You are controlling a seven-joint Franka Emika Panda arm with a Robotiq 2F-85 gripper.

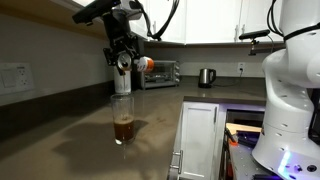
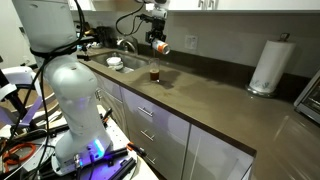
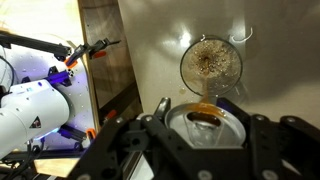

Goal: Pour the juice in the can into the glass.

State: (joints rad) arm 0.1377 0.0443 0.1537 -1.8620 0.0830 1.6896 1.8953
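Note:
My gripper (image 1: 124,62) is shut on the can (image 3: 205,128), tipped above the glass (image 1: 122,115) on the dark counter. In the wrist view the can's silvery top faces the camera between the two fingers (image 3: 272,140), and a thin stream of reddish-brown juice (image 3: 205,105) runs from its opening toward the glass (image 3: 211,65) below. The glass holds foamy brown juice (image 3: 209,60); in an exterior view the juice (image 1: 124,129) fills its lower part. In an exterior view the can (image 2: 160,45) hangs tilted above the glass (image 2: 155,72).
A sink (image 2: 117,60) with a tap lies behind the glass. A white paper-towel roll (image 2: 267,66) stands far along the counter. A steel kettle (image 1: 206,77) and a toaster oven (image 1: 160,71) stand by the wall. Drawers (image 2: 140,115) run below the counter edge.

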